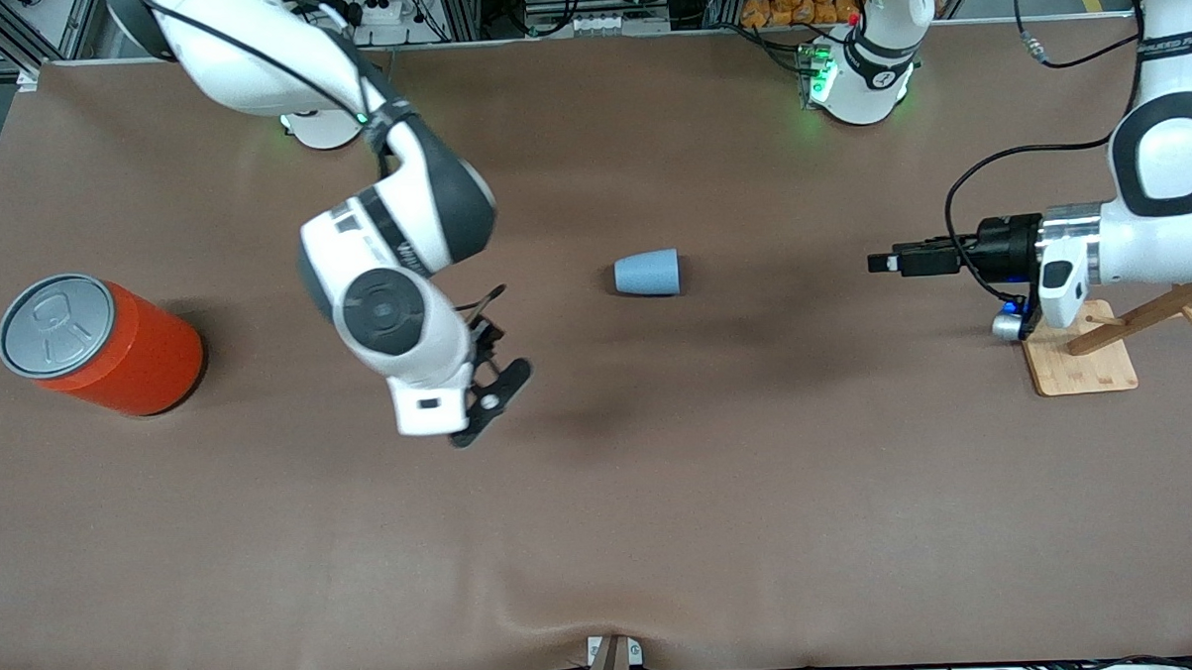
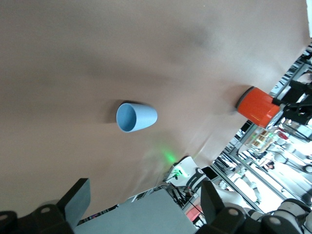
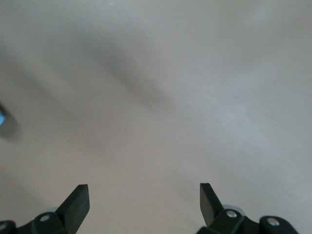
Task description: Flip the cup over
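Note:
The small light-blue cup (image 1: 646, 273) lies on its side on the brown table near the middle, its wide mouth toward the left arm's end. The left wrist view shows its darker blue inside (image 2: 136, 117). My left gripper (image 1: 881, 263) is open and empty, slanted downward and pointing at the cup from the left arm's end, well apart from it (image 2: 145, 204). My right gripper (image 1: 487, 406) is open and empty over bare table, toward the right arm's end from the cup (image 3: 143, 200). A sliver of the cup shows at the edge of the right wrist view (image 3: 1, 116).
A big orange can with a grey lid (image 1: 101, 344) stands at the right arm's end of the table and also shows in the left wrist view (image 2: 257, 106). A wooden stand with a slanted rod (image 1: 1083, 358) sits under the left arm.

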`<act>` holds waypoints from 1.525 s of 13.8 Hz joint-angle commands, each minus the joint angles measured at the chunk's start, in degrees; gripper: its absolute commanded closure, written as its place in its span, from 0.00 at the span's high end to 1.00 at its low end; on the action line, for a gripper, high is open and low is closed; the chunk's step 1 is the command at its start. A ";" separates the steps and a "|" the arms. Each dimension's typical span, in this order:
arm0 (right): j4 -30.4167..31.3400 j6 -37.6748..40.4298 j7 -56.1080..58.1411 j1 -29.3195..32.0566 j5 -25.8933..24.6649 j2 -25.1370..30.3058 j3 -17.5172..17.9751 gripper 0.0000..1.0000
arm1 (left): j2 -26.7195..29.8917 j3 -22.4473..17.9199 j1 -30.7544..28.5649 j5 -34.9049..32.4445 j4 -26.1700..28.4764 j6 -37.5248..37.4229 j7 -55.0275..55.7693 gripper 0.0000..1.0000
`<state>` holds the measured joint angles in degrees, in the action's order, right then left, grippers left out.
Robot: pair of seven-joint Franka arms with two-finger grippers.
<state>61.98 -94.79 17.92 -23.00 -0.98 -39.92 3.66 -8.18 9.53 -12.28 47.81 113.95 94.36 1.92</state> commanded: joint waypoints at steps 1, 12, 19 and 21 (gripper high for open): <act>1.04 0.75 1.85 11.44 1.15 1.24 4.06 1.00 | 1.33 0.40 -0.20 3.94 4.08 1.88 -3.14 1.00; 2.53 11.46 -38.18 21.31 6.67 14.68 1.70 1.00 | 1.24 4.44 -0.11 13.27 13.22 8.73 -8.60 1.00; 17.91 10.68 -39.19 23.61 6.25 36.29 -0.41 1.00 | 0.89 4.88 -0.12 17.31 17.18 9.18 -13.35 1.00; 18.70 11.12 -38.84 23.70 4.59 38.24 -0.41 1.00 | 0.36 4.88 -0.03 18.28 18.32 10.23 -16.32 1.00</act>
<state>75.46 -82.15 -19.99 0.16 4.16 -6.01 2.98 -8.28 13.99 -12.13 64.12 130.38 103.06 -11.23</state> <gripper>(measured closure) 0.000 0.000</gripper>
